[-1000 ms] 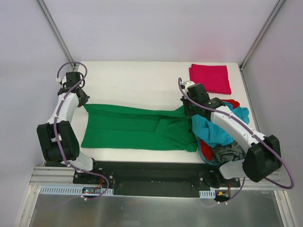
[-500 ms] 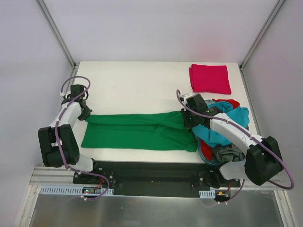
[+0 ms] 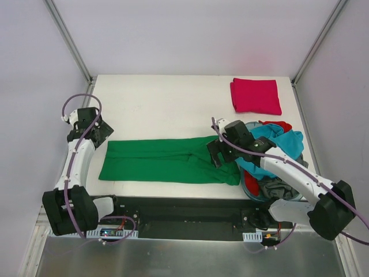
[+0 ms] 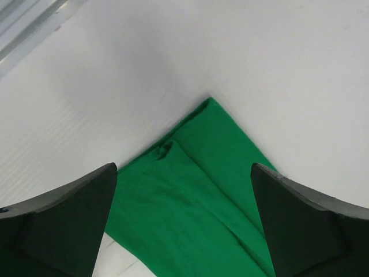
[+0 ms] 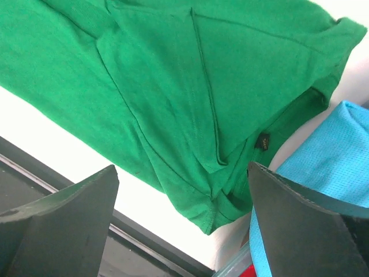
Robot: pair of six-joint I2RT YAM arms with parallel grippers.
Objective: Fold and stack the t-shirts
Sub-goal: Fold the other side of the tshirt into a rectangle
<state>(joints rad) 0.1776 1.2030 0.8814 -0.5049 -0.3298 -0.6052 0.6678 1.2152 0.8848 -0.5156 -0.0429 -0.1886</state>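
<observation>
A bright green t-shirt (image 3: 167,160) lies flat as a long folded band across the near half of the table. My left gripper (image 3: 101,131) hovers open just beyond its far left corner (image 4: 210,107), with green cloth (image 4: 190,196) showing between the black fingers (image 4: 63,225). My right gripper (image 3: 214,151) is open over the shirt's right end (image 5: 190,104), holding nothing. A folded crimson-pink t-shirt (image 3: 255,96) rests at the far right. Teal (image 3: 282,144), red (image 3: 283,126) and dark grey (image 3: 279,186) t-shirts are heaped in a tub.
The round blue tub (image 3: 249,187) stands at the table's near right, right beside the green shirt's end; its rim (image 5: 230,266) and teal cloth (image 5: 331,156) show in the right wrist view. The black base rail (image 3: 184,210) runs along the near edge.
Both grippers drew the green shirt's far edge toward the near side, narrowing it to a band, then opened and let go. The left arm drew back toward the near side.
</observation>
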